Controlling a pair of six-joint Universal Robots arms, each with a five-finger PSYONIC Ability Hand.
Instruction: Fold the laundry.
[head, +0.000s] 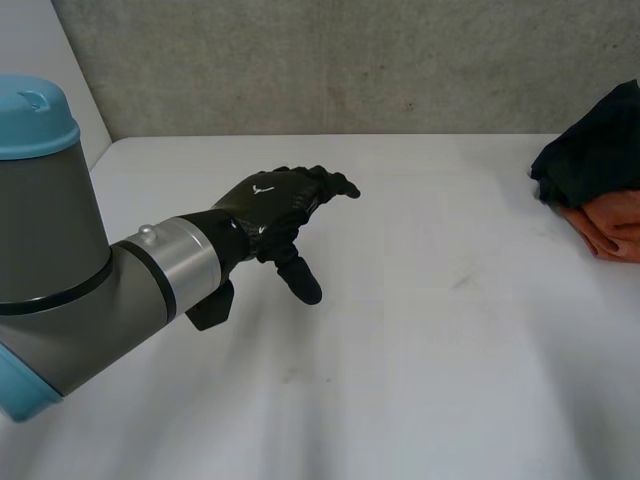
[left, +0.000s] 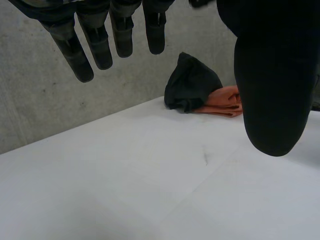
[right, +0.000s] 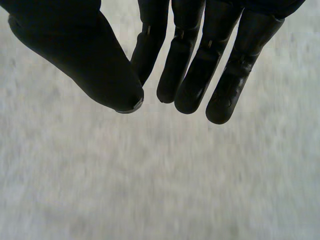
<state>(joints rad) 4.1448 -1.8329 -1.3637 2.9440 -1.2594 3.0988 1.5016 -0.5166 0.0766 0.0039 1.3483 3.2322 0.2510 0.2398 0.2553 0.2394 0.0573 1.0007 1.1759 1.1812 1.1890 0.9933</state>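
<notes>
The fingers (left: 120, 35) of the left hand (head: 268, 205) are straight and wide from the thumb, holding nothing above the white tabletop (head: 420, 330). The right hand (right: 185, 60) is also relaxed and empty. The laundry, a dark cloth (head: 595, 160) touching an orange cloth (head: 612, 228), lies well apart at the tabletop's far right.

Robotics lab bench, plainly fitted out

A bare grey concrete wall (head: 350, 60), pitted and unpainted, is seen along the far side, and a plain white table (head: 420, 380) is set against it. A machine arm (head: 60, 250) with grey joints and a light-blue cap is seen at the near left, ended by a black left hand (head: 275, 205) of machine fingers held over the table top. The same rough concrete is seen in the left wrist view beyond the table's far edge. A dark cloth (head: 595, 155) and an orange cloth (head: 612, 228) are heaped together at the far right of the table
</notes>
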